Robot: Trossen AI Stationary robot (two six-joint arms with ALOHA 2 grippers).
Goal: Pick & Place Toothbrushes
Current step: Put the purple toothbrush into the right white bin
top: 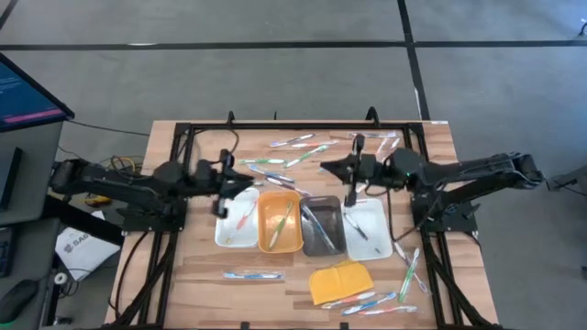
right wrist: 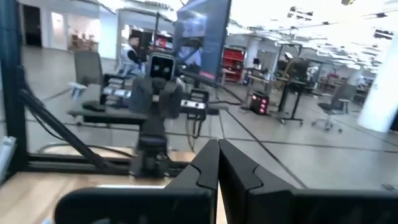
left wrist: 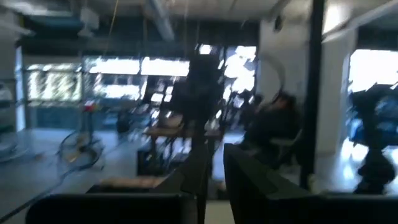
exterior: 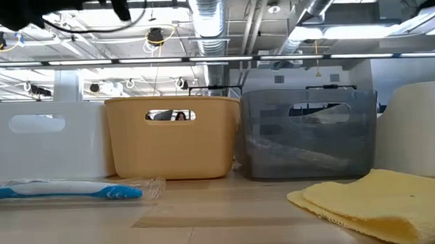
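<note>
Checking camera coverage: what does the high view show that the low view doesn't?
High view only: left gripper and right gripper, both raised over the table, loose toothbrushes at the far edge, tray contents. Low view only: the room behind. Shared: white tray, orange tray, grey tray, yellow pad, blue toothbrush.

Wooden table (top: pixel 193 275) with four trays (top: pixel 280 223), yellow pad (top: pixel 339 280), scattered toothbrushes (top: pixel 253 274).
</note>
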